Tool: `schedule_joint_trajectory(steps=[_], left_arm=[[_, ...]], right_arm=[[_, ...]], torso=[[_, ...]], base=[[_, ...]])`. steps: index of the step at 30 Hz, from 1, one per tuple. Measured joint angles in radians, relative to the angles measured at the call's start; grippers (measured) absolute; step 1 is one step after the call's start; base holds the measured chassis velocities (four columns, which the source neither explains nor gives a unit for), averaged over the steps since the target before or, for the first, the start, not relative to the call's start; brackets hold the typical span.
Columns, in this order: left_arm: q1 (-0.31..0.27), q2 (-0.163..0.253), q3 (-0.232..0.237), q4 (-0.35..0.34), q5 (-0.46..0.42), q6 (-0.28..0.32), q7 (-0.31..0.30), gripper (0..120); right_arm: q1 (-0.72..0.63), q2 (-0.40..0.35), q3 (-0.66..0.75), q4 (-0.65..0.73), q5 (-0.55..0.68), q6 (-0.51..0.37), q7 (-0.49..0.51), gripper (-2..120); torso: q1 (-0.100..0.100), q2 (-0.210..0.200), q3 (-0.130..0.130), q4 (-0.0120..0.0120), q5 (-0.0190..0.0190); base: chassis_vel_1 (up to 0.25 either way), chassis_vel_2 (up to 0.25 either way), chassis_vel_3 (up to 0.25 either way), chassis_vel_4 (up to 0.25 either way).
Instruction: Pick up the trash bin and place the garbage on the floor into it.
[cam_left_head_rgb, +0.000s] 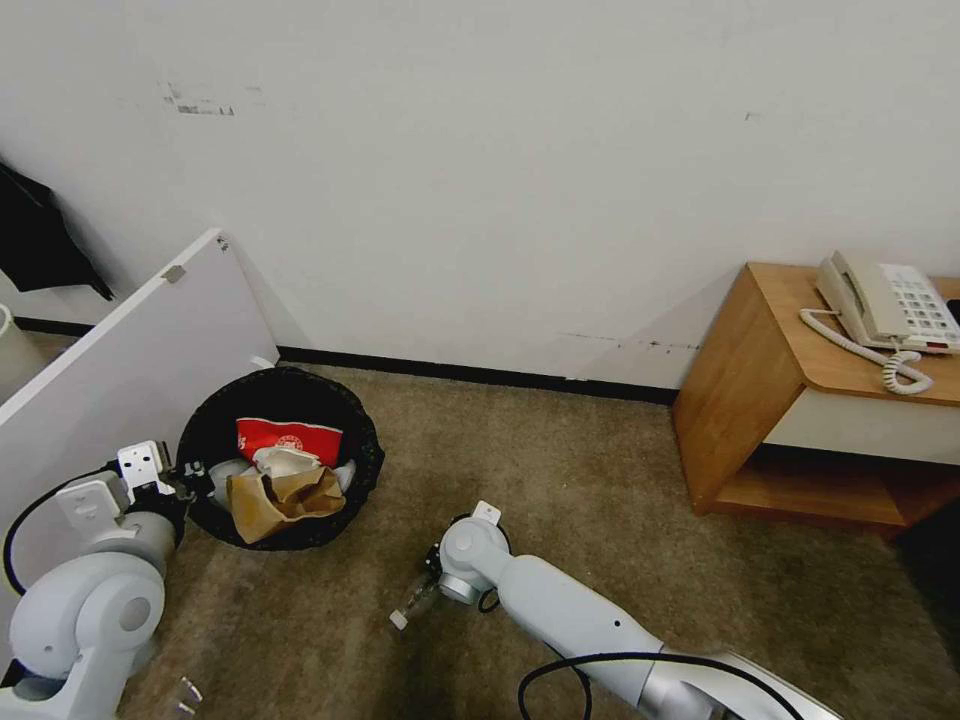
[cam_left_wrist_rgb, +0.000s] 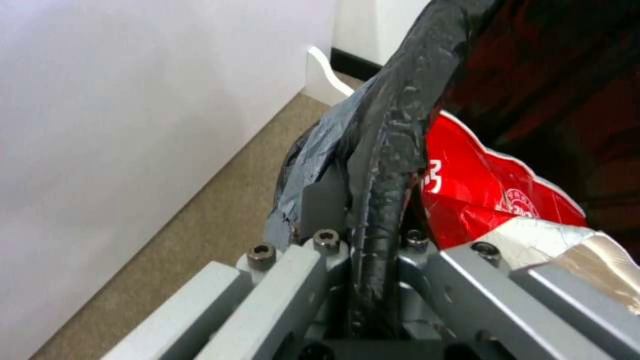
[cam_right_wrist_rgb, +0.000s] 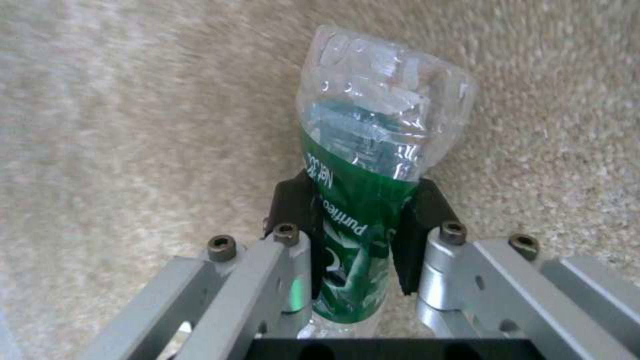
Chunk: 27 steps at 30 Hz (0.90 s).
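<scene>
Trash bin (cam_left_head_rgb: 280, 458) sits on the floor (cam_left_head_rgb: 560, 520) by the wall, next to a white board (cam_left_head_rgb: 130, 350). I see a red wrapper (cam_left_head_rgb: 289, 437), white tissue (cam_left_head_rgb: 285, 461) and a brown paper bag (cam_left_head_rgb: 280, 498) inside it. My left gripper (cam_left_wrist_rgb: 373, 235) has its fingers clamped on the bin's black bag rim (cam_left_wrist_rgb: 387, 150). My right gripper (cam_right_wrist_rgb: 360, 225) is low over the carpet, well apart from the bin, with its fingers squeezed on a clear bottle (cam_right_wrist_rgb: 373, 145) with a green label.
</scene>
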Motion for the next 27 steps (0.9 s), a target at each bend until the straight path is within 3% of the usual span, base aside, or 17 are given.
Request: schedule_joint_trajectory(steps=[12, 14, 18, 20, 21, 22, 27], left_arm=[[-0.021, 0.010, 0.051, 0.019, -0.017, 0.001, -0.010, 0], [-0.029, 0.015, 0.074, 0.022, -0.032, 0.003, -0.015, 0], [-0.031, 0.017, 0.087, 0.024, -0.043, 0.007, -0.018, 0], [-0.034, 0.019, 0.105, 0.027, -0.070, 0.015, -0.026, 0], [-0.034, 0.019, 0.105, 0.027, -0.070, 0.015, -0.026, 0], [-0.038, 0.023, 0.115, 0.033, -0.085, 0.019, -0.028, 0], [-0.053, 0.037, 0.131, 0.041, -0.145, 0.033, -0.045, 0]], right_arm=[[0.077, -0.117, -0.042, 0.316, 0.113, 0.048, 0.124, 19], [0.114, -0.179, -0.052, 0.449, 0.156, 0.058, 0.156, 19], [0.137, -0.227, -0.051, 0.530, 0.181, 0.063, 0.170, 19], [0.175, -0.337, -0.047, 0.633, 0.187, 0.064, 0.177, 19], [0.175, -0.337, -0.047, 0.633, 0.187, 0.064, 0.177, 19], [0.200, -0.416, -0.043, 0.696, 0.170, 0.057, 0.172, 19], [0.253, -0.504, -0.034, 0.784, 0.093, 0.018, 0.124, 19]], torso=[[0.000, 0.000, 0.000, 0.0000, 0.0000], [0.000, 0.000, 0.000, 0.0000, 0.0001], [0.000, 0.000, 0.000, 0.0002, 0.0003], [0.000, 0.000, 0.000, -0.0001, 0.0002], [0.000, 0.000, 0.000, -0.0001, 0.0002], [0.000, 0.000, 0.000, -0.0005, 0.0002], [0.000, 0.000, 0.000, 0.0001, 0.0002]], base=[[0.000, 0.000, 0.000, 0.000], [0.000, 0.000, 0.000, 0.000], [0.000, 0.000, 0.000, 0.000], [0.000, 0.000, 0.000, 0.000], [0.000, 0.000, 0.000, 0.000], [0.000, 0.000, 0.000, 0.000], [0.000, 0.000, 0.000, 0.000]])
